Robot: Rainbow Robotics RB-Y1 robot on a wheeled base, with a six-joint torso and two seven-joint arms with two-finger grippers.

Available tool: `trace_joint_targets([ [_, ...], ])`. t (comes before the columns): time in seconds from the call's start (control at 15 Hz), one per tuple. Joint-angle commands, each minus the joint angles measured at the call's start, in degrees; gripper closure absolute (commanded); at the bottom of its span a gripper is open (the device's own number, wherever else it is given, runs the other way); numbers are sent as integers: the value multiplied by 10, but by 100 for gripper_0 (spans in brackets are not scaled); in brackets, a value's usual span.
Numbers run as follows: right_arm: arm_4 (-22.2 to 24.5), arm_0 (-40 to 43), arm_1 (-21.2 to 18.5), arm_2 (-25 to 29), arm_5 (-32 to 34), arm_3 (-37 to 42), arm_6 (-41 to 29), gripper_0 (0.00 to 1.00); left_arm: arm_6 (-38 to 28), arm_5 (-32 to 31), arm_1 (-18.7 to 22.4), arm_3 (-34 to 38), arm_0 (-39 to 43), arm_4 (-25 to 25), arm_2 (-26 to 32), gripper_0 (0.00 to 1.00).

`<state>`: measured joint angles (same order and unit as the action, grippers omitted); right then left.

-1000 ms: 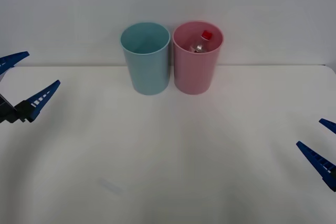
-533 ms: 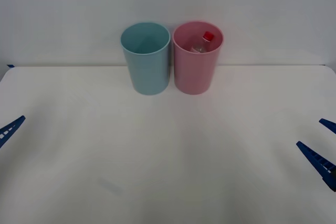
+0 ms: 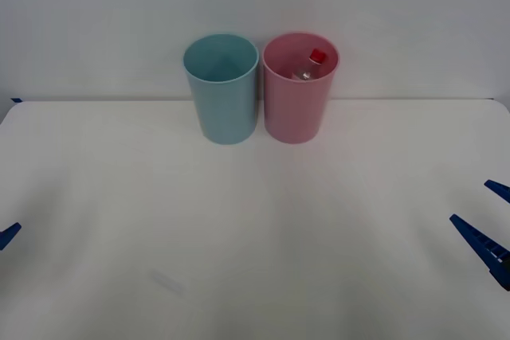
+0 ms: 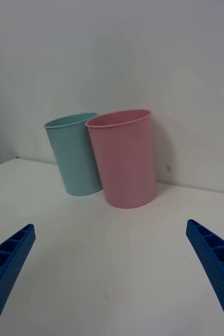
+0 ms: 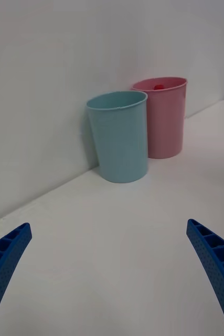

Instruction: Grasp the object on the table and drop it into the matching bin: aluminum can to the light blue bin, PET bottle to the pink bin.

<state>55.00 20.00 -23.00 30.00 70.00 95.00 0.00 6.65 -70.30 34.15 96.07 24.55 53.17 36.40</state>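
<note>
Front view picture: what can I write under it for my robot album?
PET bottle sits inside the pink bin beside the light blue bin, both open pincers, left and right, high above the table at its sides.

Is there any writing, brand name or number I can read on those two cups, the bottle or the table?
None can be read.
PET bottle: it sits inside the pink bin; its red cap and clear shoulder show, and no lettering can be made out.
Light blue bin: plain, no text.
Pink bin: plain, no text.
Table: plain white, no marks to read.
</note>
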Motion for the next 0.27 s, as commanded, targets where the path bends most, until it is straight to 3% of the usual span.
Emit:
trace_joint_targets([
  [0.07,0,0,0,0,0,0,0,0,-3,0,0,0,1,0,-6,0],
  [0.27,0,0,0,0,0,0,0,0,-3,0,0,0,1,0,-6,0],
])
